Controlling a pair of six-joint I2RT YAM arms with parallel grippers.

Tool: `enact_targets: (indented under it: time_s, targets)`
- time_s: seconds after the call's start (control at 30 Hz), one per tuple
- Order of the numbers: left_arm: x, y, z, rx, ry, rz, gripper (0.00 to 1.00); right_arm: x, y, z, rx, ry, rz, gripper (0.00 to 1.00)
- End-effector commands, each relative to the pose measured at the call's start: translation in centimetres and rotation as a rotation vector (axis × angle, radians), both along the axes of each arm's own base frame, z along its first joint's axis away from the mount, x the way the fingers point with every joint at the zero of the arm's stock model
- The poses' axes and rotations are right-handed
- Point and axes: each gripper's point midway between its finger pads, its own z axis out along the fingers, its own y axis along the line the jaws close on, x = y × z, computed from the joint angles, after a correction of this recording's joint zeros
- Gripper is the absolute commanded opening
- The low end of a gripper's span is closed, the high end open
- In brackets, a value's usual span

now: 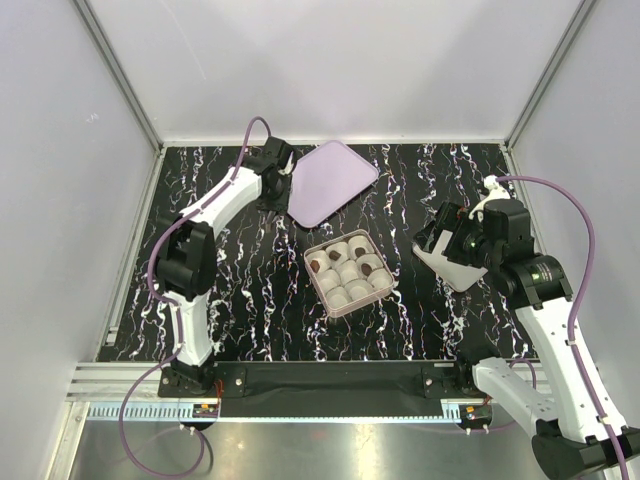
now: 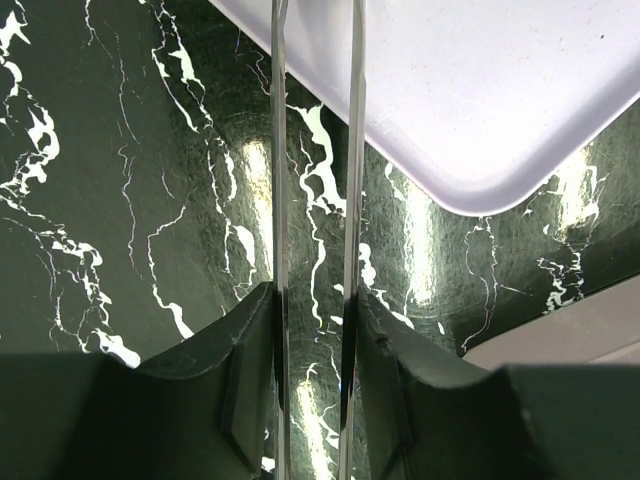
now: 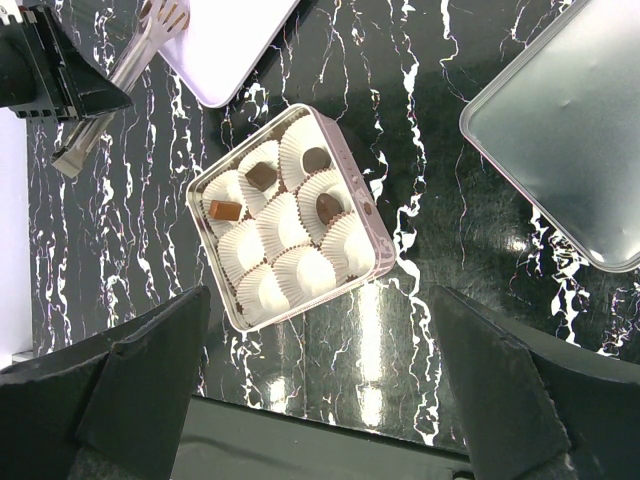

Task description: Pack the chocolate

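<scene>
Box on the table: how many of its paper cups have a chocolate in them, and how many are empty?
Cups holding a chocolate: 4
Empty cups: 5
Total cups in the box: 9

The top external camera is looking down from above and behind the arm bases, standing far enough off to be taking in the whole table (image 1: 250, 290), with the box of paper cups (image 1: 322, 284) near mid-frame. The right wrist camera is hovering nearer, right of the box, facing down at a slant, and is sharing the box and the lavender tray (image 1: 330, 180) beyond it with the top view. The left wrist camera is sitting closest to the table, beyond and left of the box, looking past the left gripper (image 2: 315, 305) and its tongs (image 2: 355, 150) at that tray's corner.
</scene>
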Motion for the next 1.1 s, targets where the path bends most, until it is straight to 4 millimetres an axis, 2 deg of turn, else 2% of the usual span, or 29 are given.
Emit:
enact_targets:
  time_s: [0.0,0.1,0.13,0.27,0.4,0.53,0.67,0.93,1.07]
  targets:
    - [1.2,-0.1,3.6,-0.016,-0.086,-0.001,0.36,0.2,-0.2,1.7,0.008,-0.060,-0.011,1.00]
    - [0.8,-0.4,5.5,-0.044,-0.109,-0.015,0.36,0.1,-0.2,1.8,0.011,-0.060,-0.013,1.00]
    - [0.5,-0.8,6.5,-0.067,-0.122,-0.032,0.35,0.1,-0.2,1.9,0.012,-0.062,-0.010,1.00]
    - [-1.0,-1.7,8.6,-0.100,-0.144,-0.070,0.34,0.0,-0.2,2.1,0.016,-0.064,-0.011,1.00]
    - [-3.5,-3.6,10.6,-0.144,-0.167,-0.140,0.33,-0.2,-0.2,2.3,0.017,-0.067,-0.008,1.00]
    - [-7.0,-5.5,12.4,-0.205,-0.179,-0.225,0.33,-0.5,-0.3,2.1,0.013,-0.058,-0.013,1.00]
    - [-11.4,-7.8,12.9,-0.255,-0.167,-0.338,0.33,-0.7,-0.5,1.8,0.004,-0.053,-0.019,1.00]
    - [-19.1,-10.2,12.4,-0.357,-0.080,-0.519,0.33,-0.7,-0.9,1.2,-0.018,-0.038,-0.031,1.00]
    - [-21.3,-10.7,11.8,-0.359,-0.057,-0.566,0.33,-0.6,-1.0,1.8,-0.019,-0.050,-0.033,1.00]
